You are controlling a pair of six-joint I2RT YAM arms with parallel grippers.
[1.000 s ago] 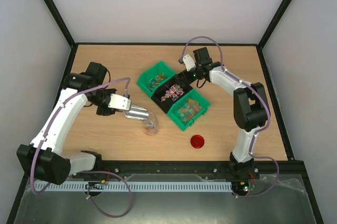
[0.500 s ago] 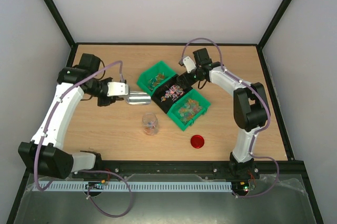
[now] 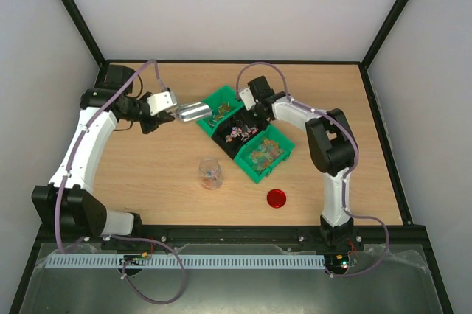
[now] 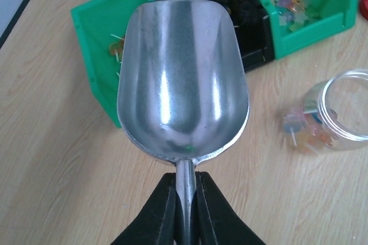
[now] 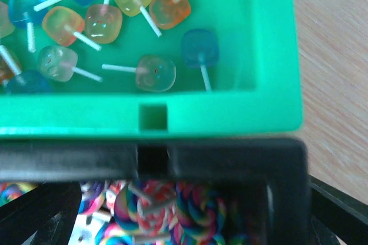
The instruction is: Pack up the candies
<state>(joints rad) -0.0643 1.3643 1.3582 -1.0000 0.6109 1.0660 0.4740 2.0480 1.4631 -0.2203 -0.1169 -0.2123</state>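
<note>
Two grippers: one on each arm, both up at the row of bins.
Left gripper: clamped shut on the thin handle of the metal scoop. The bowl is empty and hangs over the edge of the left green bin.
Jar: one, clear and open-mouthed, standing apart from the bins on the table with a few pieces in the bottom.
Candies: too many to count. Nearly all lie in the bins: cube pieces on sticks in the green ones, swirled ones in the black.
Bins: three in a touching diagonal row, made up of two green ones with one black bin between them. The right green bin is the nearest to the arm bases.
Right gripper: low over the seam between the left green and black bins. The fingers look spread wide and hold nothing.
Red lid: one, lying by itself.
Risk, shoving: the scoop's lip could catch a bin wall and push the row.
Risk, collision: both arms are crowding the same bins.
Risk, spilling: the scoop is wide and the jar's mouth is narrow.
</note>
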